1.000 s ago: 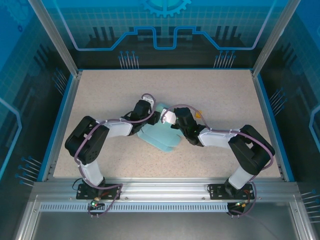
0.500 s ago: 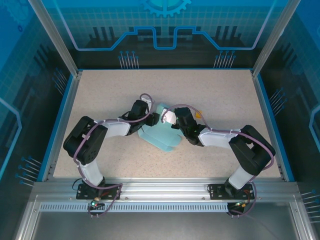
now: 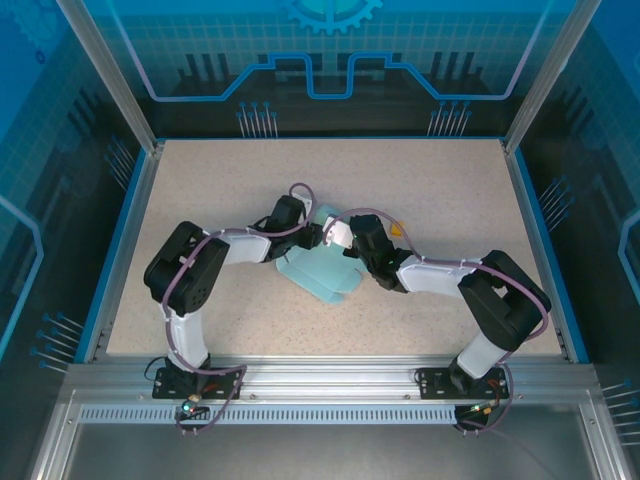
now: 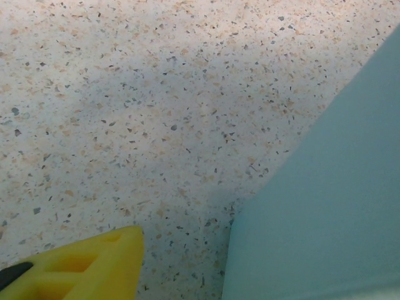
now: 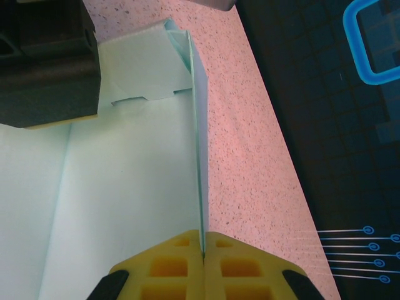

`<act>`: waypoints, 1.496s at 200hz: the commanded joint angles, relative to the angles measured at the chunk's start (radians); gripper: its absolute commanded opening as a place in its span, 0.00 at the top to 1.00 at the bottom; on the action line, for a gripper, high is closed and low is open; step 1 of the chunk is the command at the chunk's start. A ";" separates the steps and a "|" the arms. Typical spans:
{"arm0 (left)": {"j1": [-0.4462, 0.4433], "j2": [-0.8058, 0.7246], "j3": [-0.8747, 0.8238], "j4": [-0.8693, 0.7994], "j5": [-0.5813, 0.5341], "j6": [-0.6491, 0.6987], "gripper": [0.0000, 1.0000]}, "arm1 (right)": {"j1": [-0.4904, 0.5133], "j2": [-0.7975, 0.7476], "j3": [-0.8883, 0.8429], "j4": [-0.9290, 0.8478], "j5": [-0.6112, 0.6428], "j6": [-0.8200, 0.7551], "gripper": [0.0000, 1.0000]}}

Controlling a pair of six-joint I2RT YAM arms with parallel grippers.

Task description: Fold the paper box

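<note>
Right wrist shows paper box wall standing upright.

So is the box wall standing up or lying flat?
Standing up: the paper box wall rises edge-on in the right wrist view, pinched by the right gripper.

1. On my feed the left arm and right arm are white links between bulky black joints.
2. A purple cable loops along each.
3. The right gripper has yellow fingers with square moulded pockets.
4. Black base plates sit near.
</note>
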 commanded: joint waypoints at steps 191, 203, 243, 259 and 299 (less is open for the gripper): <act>-0.001 -0.062 -0.051 0.097 -0.029 -0.029 0.49 | -0.009 -0.015 0.036 0.000 0.011 0.014 1.00; -0.001 -0.076 -0.067 0.112 -0.006 -0.003 0.47 | -0.011 -0.016 0.037 -0.002 0.008 0.012 1.00; 0.004 -0.093 -0.078 0.144 0.056 0.045 0.45 | -0.011 -0.016 0.041 -0.014 -0.005 0.012 1.00; 0.006 -0.088 -0.071 0.152 0.078 0.053 0.48 | -0.010 -0.016 0.040 -0.014 -0.004 0.012 1.00; 0.011 -0.069 -0.022 0.125 0.122 0.057 0.61 | -0.008 -0.018 0.036 -0.015 -0.006 0.013 1.00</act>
